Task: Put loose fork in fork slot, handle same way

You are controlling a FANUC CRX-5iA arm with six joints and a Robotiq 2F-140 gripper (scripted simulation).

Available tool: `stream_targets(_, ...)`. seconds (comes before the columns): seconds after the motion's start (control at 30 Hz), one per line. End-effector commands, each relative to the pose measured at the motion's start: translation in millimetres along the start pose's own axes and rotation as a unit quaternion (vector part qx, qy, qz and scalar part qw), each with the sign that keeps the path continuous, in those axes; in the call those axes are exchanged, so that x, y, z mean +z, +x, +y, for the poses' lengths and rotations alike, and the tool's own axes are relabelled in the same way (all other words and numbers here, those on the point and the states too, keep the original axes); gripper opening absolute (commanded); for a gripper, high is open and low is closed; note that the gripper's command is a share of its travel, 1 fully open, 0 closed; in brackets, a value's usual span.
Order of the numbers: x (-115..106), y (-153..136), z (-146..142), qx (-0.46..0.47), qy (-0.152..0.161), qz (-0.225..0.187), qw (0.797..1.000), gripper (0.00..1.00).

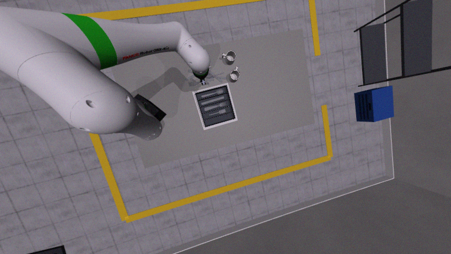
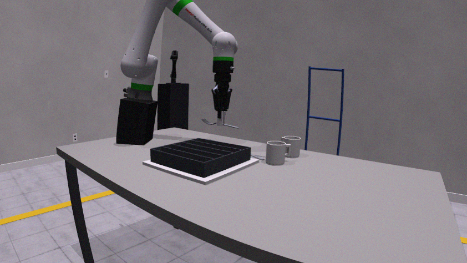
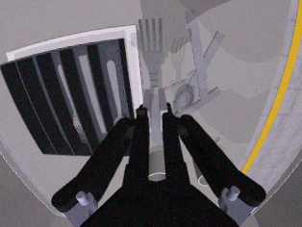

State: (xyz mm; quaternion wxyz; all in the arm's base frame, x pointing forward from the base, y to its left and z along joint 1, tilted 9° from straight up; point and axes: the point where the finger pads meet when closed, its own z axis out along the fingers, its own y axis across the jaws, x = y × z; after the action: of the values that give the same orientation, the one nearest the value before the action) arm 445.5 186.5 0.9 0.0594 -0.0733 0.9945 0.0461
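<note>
Red "FANUC" lettering runs along the white arm (image 1: 151, 44), followed by darker print too small to read. The gripper (image 2: 222, 120) pinches the loose fork (image 2: 219, 124) by its handle, level in the air, above and behind the tray (image 2: 199, 153). Beneath it spreads a grey table (image 2: 326, 196), with grey tiled floor, yellow floor tape (image 1: 220, 189) and plain grey walls around.

The tray (image 2: 196, 163) rests on a mat (image 2: 209, 178) near the middle of the table (image 2: 326, 202). Two mugs (image 2: 275, 152) stand just beside it toward the far edge. The gripper (image 2: 222, 121) holds the fork (image 2: 217, 123) high above the table, behind the tray. The arm's pedestal (image 2: 135, 120) stands at the far left corner.
</note>
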Motion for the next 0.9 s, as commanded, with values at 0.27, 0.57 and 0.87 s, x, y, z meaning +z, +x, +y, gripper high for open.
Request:
stream_targets(0.27,-19,0,0,0.000,0.000,0.000,1.000,0.03)
stream_targets(0.57,-20,0,0,0.000,0.000,0.000,1.000,0.03)
stream_targets(0.87,-20,0,0,0.000,0.000,0.000,1.000,0.03)
